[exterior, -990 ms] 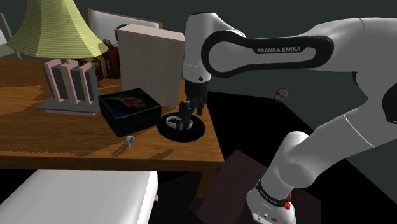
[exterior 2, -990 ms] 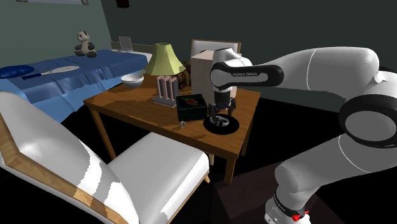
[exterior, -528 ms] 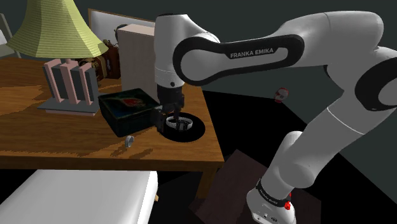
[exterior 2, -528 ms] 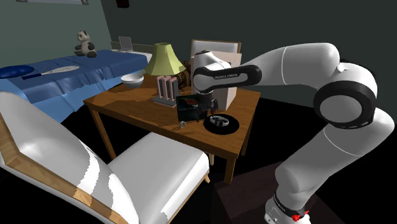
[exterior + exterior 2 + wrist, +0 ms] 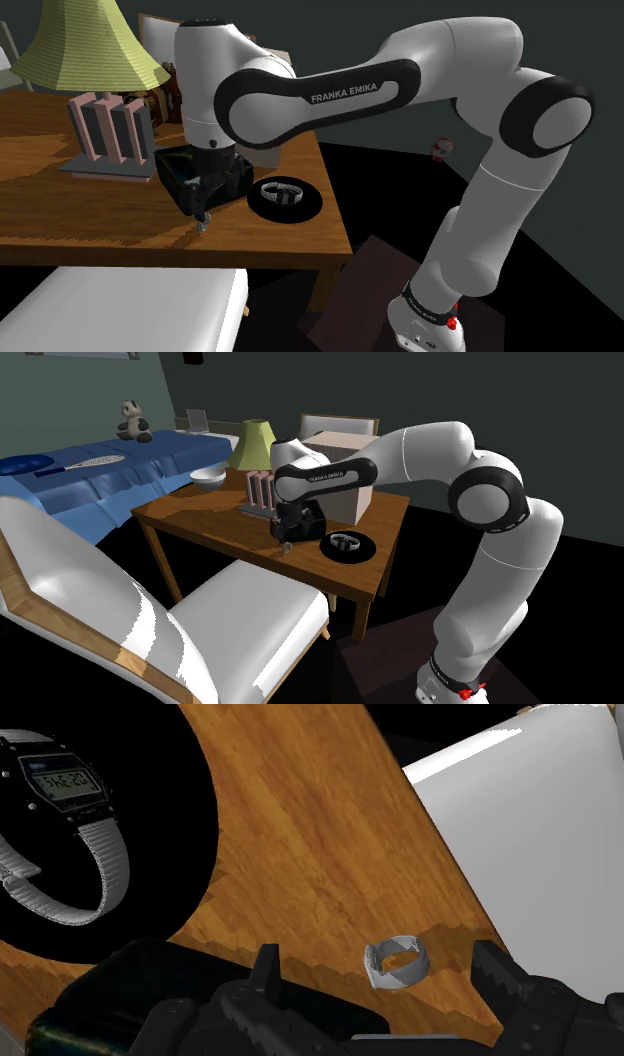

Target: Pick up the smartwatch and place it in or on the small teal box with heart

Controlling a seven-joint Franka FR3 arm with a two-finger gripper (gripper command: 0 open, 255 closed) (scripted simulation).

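A small grey curled band [image 5: 395, 962], a ring as far as I can tell, lies on the wooden table [image 5: 60, 210] near its front edge, also seen as a grey speck [image 5: 203, 222] [image 5: 285, 548]. My gripper [image 5: 378, 974] [image 5: 205, 203] [image 5: 284, 535] hangs open just above it, a finger on each side, neither touching it. The dark teal box [image 5: 170, 165] [image 5: 310, 522] stands right behind the gripper, largely hidden by the hand; its corner [image 5: 100, 1004] sits beside one finger.
A digital watch with a metal band [image 5: 282, 192] [image 5: 70, 814] rests on a round black disc [image 5: 305, 210]. Pink and grey upright blocks [image 5: 110, 130] and a green lamp [image 5: 85, 45] stand behind. A white chair seat [image 5: 130, 310] lies below the table's front edge.
My gripper has left the spot above the digital watch and swung to the shoulder view's left, past the box's front corner, down over the small grey band.
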